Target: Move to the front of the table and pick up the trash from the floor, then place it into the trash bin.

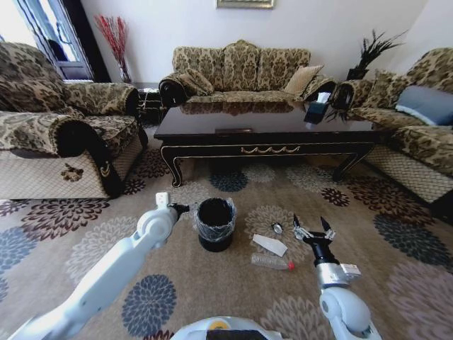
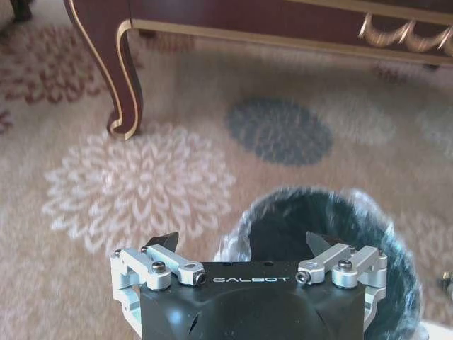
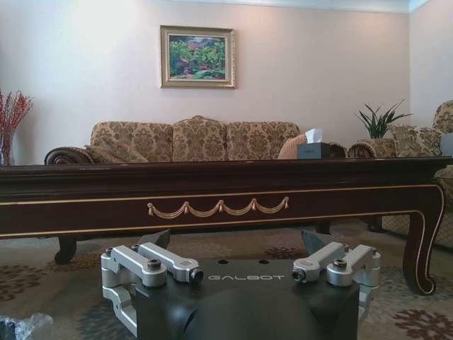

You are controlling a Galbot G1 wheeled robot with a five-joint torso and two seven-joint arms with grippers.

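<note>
Status: robot stands before the table; no trash collected.

Nearest, the bottle, white piece and small round item lie on the floor, beside the bin. The right claw hangs open and empty just beside them; the left claw hangs open just left of the bin. Beyond stands the table. All three pickups and deposits remain.

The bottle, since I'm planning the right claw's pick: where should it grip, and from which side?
Grip the bottle mid-body, coming from above, fingers spanning its width. It lies flat on the floor with its cap toward the open right claw, and the round body narrows there.
</note>
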